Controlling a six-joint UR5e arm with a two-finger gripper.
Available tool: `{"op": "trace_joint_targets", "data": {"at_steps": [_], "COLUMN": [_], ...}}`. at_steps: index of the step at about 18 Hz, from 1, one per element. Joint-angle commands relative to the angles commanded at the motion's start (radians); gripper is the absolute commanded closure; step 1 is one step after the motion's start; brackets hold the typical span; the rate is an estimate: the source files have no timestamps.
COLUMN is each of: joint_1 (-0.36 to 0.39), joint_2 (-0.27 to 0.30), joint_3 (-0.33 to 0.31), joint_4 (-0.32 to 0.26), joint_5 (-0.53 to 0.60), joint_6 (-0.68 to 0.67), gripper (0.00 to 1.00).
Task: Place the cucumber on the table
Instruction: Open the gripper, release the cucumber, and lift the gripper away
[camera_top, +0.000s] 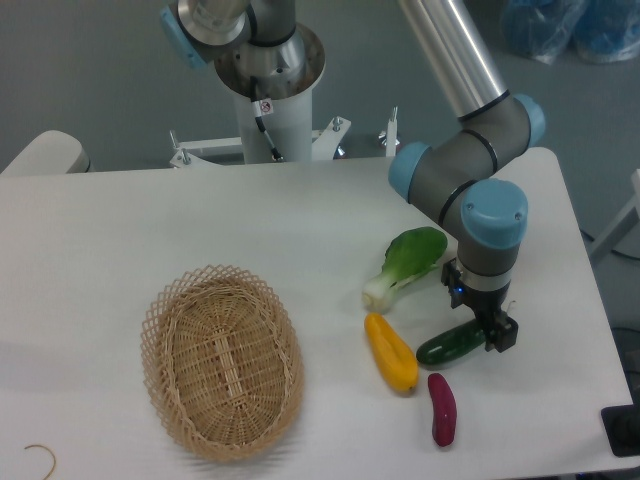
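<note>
We see our arm (470, 165) reaching in from the upper middle, its silver tube slanting down to the grey, blue-capped joints at the right. From there the wrist (490, 225) points straight down. Our gripper (492, 330) hangs low beneath it, fingers (503, 335) downward. The jaws are wide open.

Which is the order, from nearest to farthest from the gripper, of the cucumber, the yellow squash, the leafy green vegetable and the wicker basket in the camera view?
Measured from the gripper:
1. The cucumber, lying on the table right at the gripper's fingers.
2. The yellow squash and the leafy green vegetable are too close to call; the squash is toward the basket, the greens farther back.
3. The wicker basket, far across the table.
</note>
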Motion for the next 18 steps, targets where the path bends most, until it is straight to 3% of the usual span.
{"op": "trace_joint_targets", "data": {"at_steps": [3,7,9,11,14,18], "joint_1": [-0.005,0.0,0.005,0.026,0.04,0.098], "joint_2": [0.034,0.121,0.138,0.146,0.144,0.152], "joint_3": [0.035,0.052,0.103,0.175,0.247,0.265], "joint_4": [-0.014,-0.046,-0.13,-0.26,-0.369,-0.416], "joint_5": [-0.005,-0.005,0.002,0.0,-0.006,-0.052], "joint_6": [-0.011,-0.016,-0.014,0.006,0.027,0.122], "gripper": [0.0,0.0,0.0,0.0,0.0,0.0]}}
